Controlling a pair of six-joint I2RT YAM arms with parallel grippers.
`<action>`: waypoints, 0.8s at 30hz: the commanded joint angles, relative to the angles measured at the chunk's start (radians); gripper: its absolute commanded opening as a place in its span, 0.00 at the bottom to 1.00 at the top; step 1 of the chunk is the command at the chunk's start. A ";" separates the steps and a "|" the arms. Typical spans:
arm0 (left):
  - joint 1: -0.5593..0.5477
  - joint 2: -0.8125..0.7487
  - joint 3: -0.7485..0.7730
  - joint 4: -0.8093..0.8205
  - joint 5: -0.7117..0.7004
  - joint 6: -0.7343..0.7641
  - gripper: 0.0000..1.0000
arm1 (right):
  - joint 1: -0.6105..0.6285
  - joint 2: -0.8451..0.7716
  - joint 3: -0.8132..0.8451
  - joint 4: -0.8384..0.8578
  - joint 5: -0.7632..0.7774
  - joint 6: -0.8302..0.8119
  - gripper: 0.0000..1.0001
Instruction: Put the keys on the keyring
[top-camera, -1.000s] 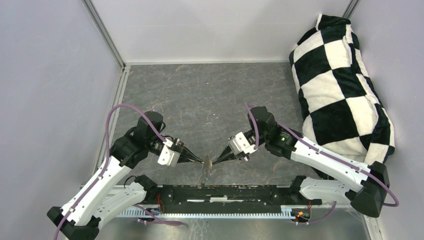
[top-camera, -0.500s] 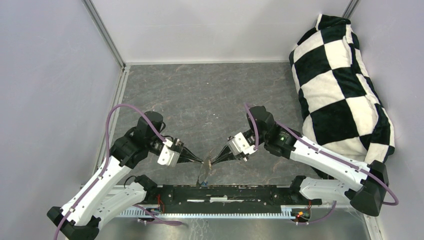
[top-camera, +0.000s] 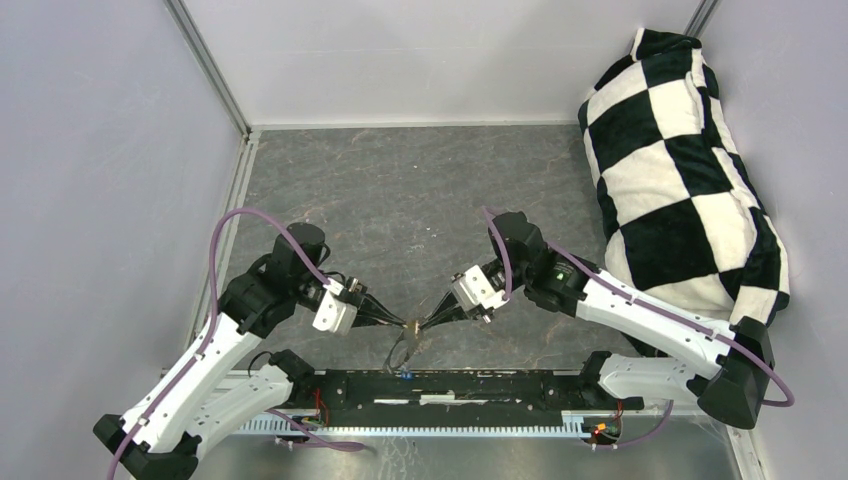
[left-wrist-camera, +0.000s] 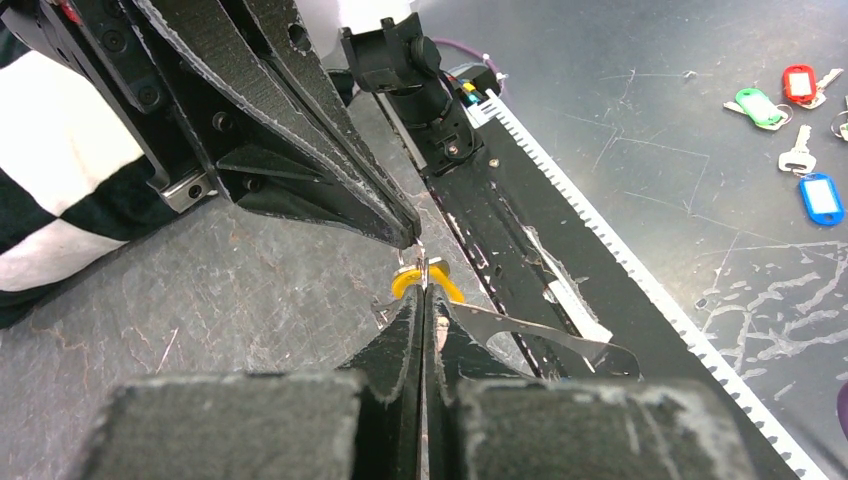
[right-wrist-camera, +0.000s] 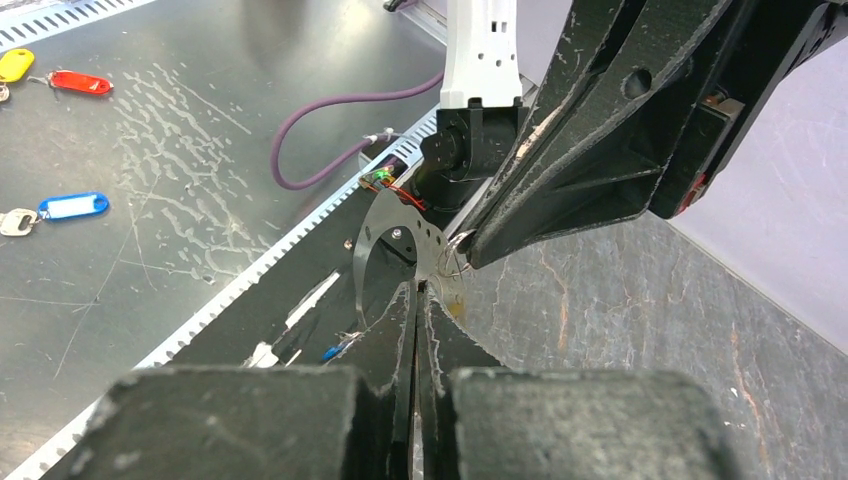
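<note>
The keyring (left-wrist-camera: 530, 330) now hangs further left, lengthwise down; left pincer (left-wrist-camera: 422, 292) grips shut on gold key (left-wrist-camera: 402, 284), right pincer (right-wrist-camera: 418, 292) on keyring.

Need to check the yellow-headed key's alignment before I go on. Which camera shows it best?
Left wrist view: the yellow-headed key shows its head clearly, right at the tips of the left gripper. The top view gives only a gold speck between the two grippers. In its own wrist view, the right gripper blocks nearly all of it.
</note>
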 joint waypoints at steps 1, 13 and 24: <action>0.003 -0.014 0.041 0.005 0.040 0.028 0.02 | 0.005 -0.002 0.052 0.019 0.012 -0.015 0.00; 0.003 -0.019 0.036 0.004 0.035 0.030 0.02 | 0.013 0.001 0.056 0.038 0.010 0.002 0.01; 0.004 -0.023 0.027 0.005 0.021 0.035 0.02 | 0.021 -0.013 0.054 0.085 0.017 0.026 0.00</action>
